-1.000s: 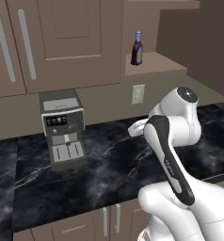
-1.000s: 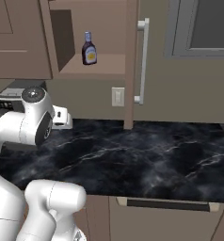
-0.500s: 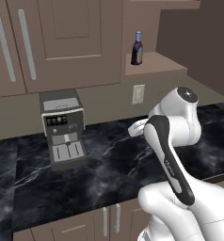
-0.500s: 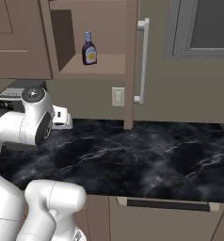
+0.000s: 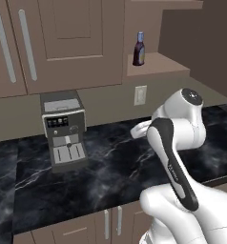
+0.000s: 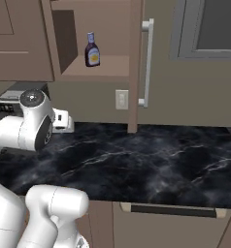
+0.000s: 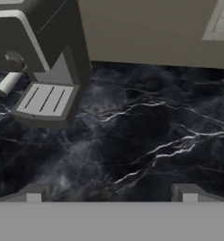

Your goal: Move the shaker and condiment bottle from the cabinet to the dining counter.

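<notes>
I see the condiment bottle (image 5: 139, 49) upright on the open cabinet (image 6: 103, 68) shelf. My pincer (image 7: 111, 193) hangs spread wide over the bench (image 5: 110, 167), coffee machine (image 5: 64, 129) just beside it.

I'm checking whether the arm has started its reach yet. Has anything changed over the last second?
Only the arm has shifted slightly. The gripper hangs open over the black worktop, holding nothing, and the condiment bottle stands on the open cabinet shelf as before, with the coffee machine in its place.

Condiment bottle (image 6: 91, 49) upright on shelf of open cabinet (image 6: 105, 68), 1 door ajar.
</notes>
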